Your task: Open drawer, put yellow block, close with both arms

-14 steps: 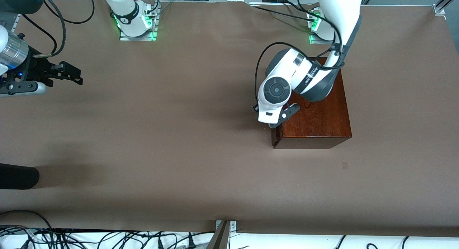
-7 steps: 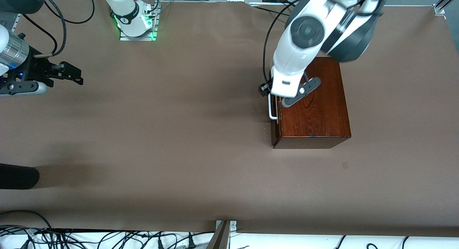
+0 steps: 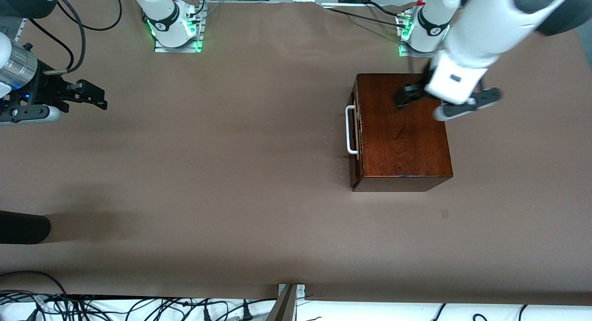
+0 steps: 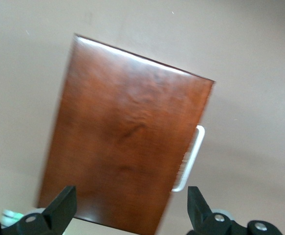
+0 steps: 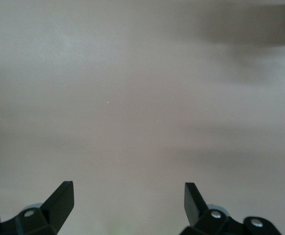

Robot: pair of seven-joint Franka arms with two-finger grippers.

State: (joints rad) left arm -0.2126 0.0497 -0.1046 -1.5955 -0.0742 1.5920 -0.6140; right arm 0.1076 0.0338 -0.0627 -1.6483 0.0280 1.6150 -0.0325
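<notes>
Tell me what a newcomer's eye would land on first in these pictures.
First the glossy reddish-brown wooden box toward the left arm's end of the table, its drawer shut and the white handle on its front. Next the left pincer, open and up in the air over the box's top. The right pincer waits open over bare table at the right arm's end; no yellow block is in view.

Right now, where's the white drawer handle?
In the front view the white handle sits on the drawer front of the wooden box, on the face toward the right arm's end of the table, with bare table beside it.
</notes>
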